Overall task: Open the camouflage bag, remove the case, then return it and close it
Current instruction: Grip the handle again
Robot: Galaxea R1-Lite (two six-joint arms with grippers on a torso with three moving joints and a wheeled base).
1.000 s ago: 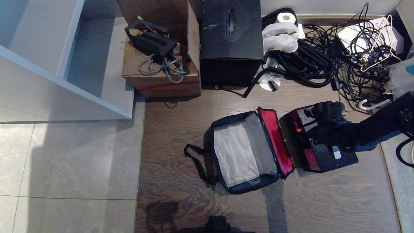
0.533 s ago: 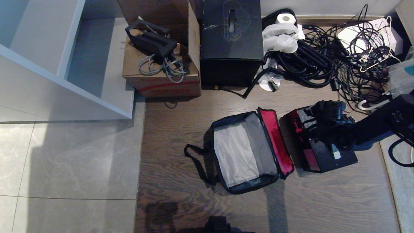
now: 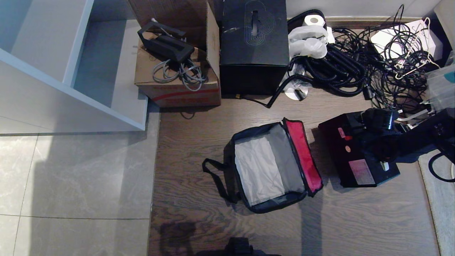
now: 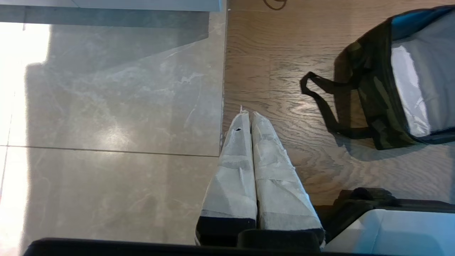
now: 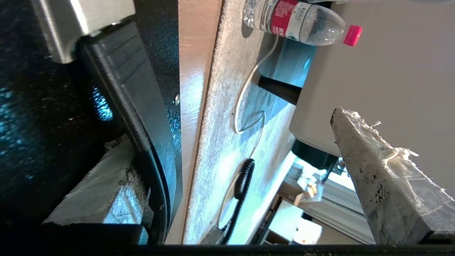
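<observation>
One case (image 3: pixel 357 154) lies on the floor just beside the open, empty bag (image 3: pixel 270 167), the right gripper (image 3: pixel 382 151) at its handle with jaws apart, so the return likely needs them closing first.

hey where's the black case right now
In the head view the case sits on the wood floor on the right, just beside the open camouflage bag, with the right end effector at its handle.
</observation>
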